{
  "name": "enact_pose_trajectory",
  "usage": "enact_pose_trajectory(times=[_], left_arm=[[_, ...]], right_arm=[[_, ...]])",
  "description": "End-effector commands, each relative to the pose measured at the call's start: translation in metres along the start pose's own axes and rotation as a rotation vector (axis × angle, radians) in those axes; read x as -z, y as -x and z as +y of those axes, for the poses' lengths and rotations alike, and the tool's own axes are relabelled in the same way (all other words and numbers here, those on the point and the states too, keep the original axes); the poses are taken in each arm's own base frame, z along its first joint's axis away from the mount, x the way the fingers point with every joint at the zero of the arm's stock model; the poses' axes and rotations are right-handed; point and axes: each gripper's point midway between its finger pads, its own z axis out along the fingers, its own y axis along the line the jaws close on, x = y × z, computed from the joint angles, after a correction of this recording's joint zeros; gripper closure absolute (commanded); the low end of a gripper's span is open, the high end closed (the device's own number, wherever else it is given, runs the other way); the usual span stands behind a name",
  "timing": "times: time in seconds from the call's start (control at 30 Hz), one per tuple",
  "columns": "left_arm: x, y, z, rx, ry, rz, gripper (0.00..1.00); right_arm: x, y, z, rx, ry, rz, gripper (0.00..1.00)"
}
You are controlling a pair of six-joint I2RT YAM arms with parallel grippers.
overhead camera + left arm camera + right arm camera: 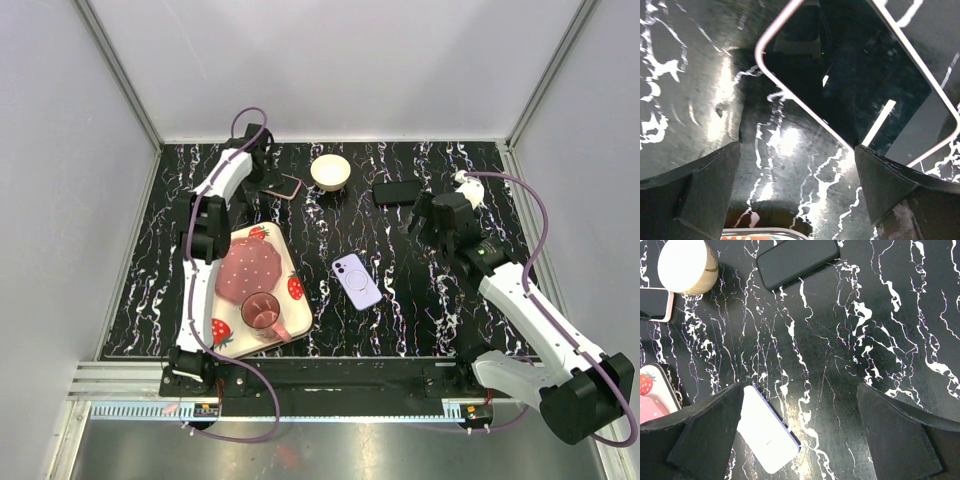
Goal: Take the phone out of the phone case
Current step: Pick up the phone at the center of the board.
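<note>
While the left end effector (797, 155) gapes, a phone (865, 75) lies nearby.

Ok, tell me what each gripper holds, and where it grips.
Nothing. Left gripper hangs open beside the pink-cased phone; right gripper is open too.

**A:** What lies on my left side of the table (420, 310)?

**B:** A white tray (288, 258) printed with strawberries, set askew on the black, white-veined marble. It carries a pink octagonal plate (249, 268) at its far end and a pink cup (262, 312) at its near end, just beside each other.

**A:** And toward the far edge ahead of me?

**B:** A cream round bowl (330, 171), well apart from the tray. Grey walls (350, 70) enclose three sides.
</note>
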Motion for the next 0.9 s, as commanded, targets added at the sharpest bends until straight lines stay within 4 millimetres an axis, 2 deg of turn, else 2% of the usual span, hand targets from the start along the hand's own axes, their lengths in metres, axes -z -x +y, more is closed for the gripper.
enact_pose_trajectory(times=[0.0, 0.2, 0.47, 0.53, 0.6, 0.67, 0.73, 0.77, 0.8, 0.87], left_arm=[[-0.003, 0.007, 0.047, 0.022, 0.131, 0.007, 0.01], [0.018, 0.032, 0.072, 0.028, 0.185, -0.058, 0.01], [0.044, 0.081, 0.124, 0.077, 0.264, -0.147, 0.01], [0.052, 0.089, 0.136, 0.074, 0.3, -0.172, 0.01], [0.063, 0.096, 0.139, 0.076, 0.306, -0.201, 0.01], [0.067, 0.094, 0.124, 0.088, 0.231, -0.196, 0.01], [0.077, 0.092, 0.085, 0.09, 0.093, -0.21, 0.01], [0.076, 0.085, 0.073, 0.089, 0.066, -0.2, 0.01], [0.081, 0.078, 0.051, 0.098, 0.026, -0.204, 0.01], [0.081, 0.076, 0.034, 0.157, 0.008, -0.214, 0.01]], right_arm=[[0.004, 0.018, 0.01, -0.011, 0.033, -0.055, 0.0], [0.006, 0.017, 0.009, -0.018, 0.039, -0.054, 0.0], [0.009, 0.019, 0.008, -0.016, 0.038, -0.061, 0.01], [0.01, 0.021, 0.003, 0.0, 0.011, -0.071, 0.0], [0.012, 0.027, -0.007, 0.021, -0.038, -0.099, 0.0], [0.015, 0.034, -0.01, 0.028, -0.049, -0.124, 0.0], [0.015, 0.036, -0.01, 0.044, -0.05, -0.133, 0.0], [0.014, 0.036, -0.009, 0.048, -0.049, -0.131, 0.0], [0.013, 0.037, -0.008, 0.049, -0.047, -0.132, 0.0], [0.01, 0.037, -0.008, 0.062, -0.058, -0.124, 0.0]])
